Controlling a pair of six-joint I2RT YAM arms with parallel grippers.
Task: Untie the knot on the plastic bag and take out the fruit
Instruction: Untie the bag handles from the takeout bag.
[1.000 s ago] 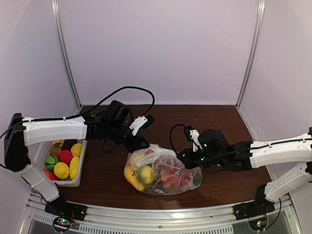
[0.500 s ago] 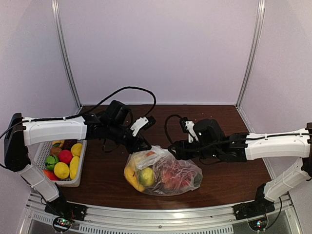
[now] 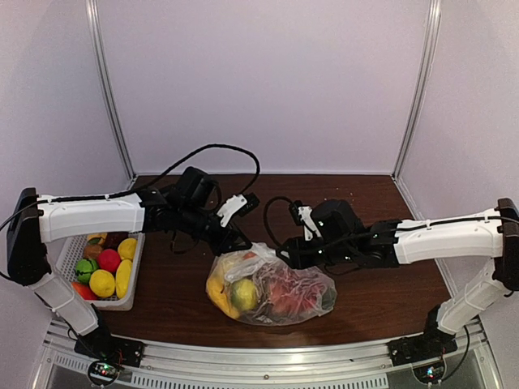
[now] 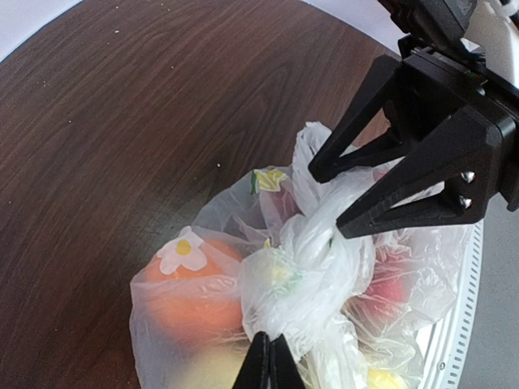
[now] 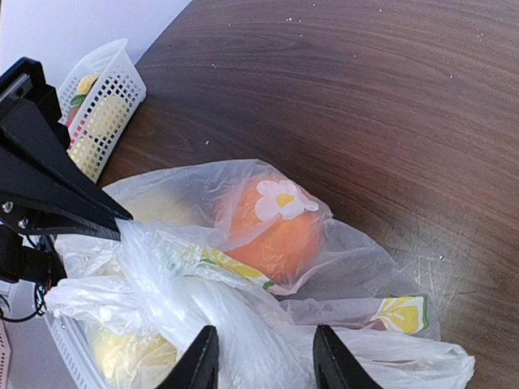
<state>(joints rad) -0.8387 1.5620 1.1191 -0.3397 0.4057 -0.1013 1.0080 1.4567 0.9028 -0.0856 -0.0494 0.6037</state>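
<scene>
The left claw [image 4: 266, 361] is clenched on a fold of the plastic bag [image 3: 272, 288], apparently anchoring it so the other arm has something to pull against. Just ahead of its tips sits the knot [image 4: 315, 243], a twisted tuft above the fruit [image 4: 182, 292], which lies bagged on the worktop [image 4: 105, 121]. The right claw [image 4: 327, 203] is spread, its jaws straddling the far side of the knot, the lower tip at the plastic — placed, it seems, to nip the tuft and work it loose.

Clear plastic bag [image 5: 162, 271] — white daisy, yellow lemon prints — orange fruit [image 5: 272, 235]; dark wood-grain table [image 5: 365, 97].
</scene>
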